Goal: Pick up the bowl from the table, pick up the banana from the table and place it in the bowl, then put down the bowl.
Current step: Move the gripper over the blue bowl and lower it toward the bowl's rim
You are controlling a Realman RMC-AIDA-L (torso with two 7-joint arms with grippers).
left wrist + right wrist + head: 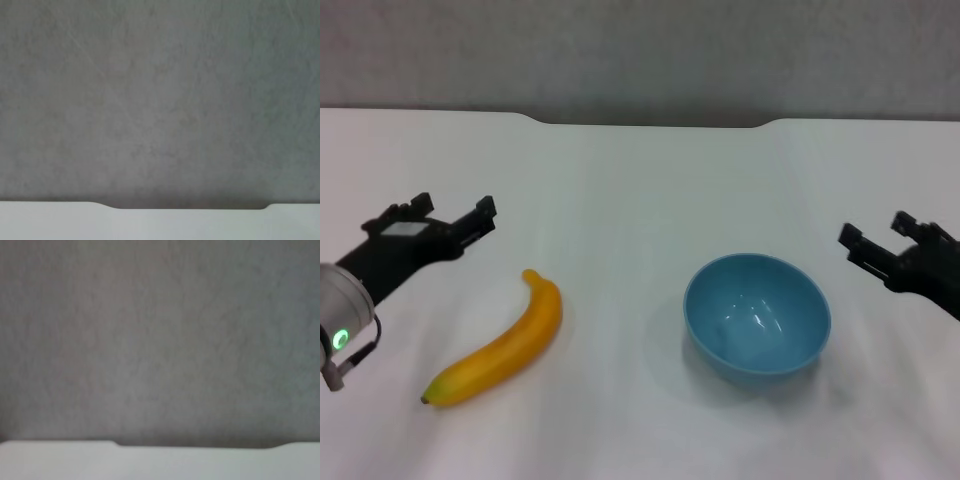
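Note:
The light-blue bowl (757,316) stands upright on the white table (640,190), right of centre. The yellow-orange banana (500,345) lies on the table left of centre, its greenish tip toward me. My left gripper (455,212) is open and empty, above the table to the left of and beyond the banana. My right gripper (878,238) is open and empty, to the right of the bowl and apart from it. Both wrist views show only the table's far edge (160,222) and the grey wall; neither bowl nor banana appears there.
The table's far edge has a shallow notch (650,122) at its middle, also in the right wrist view (195,446). A grey wall (640,50) rises behind the table.

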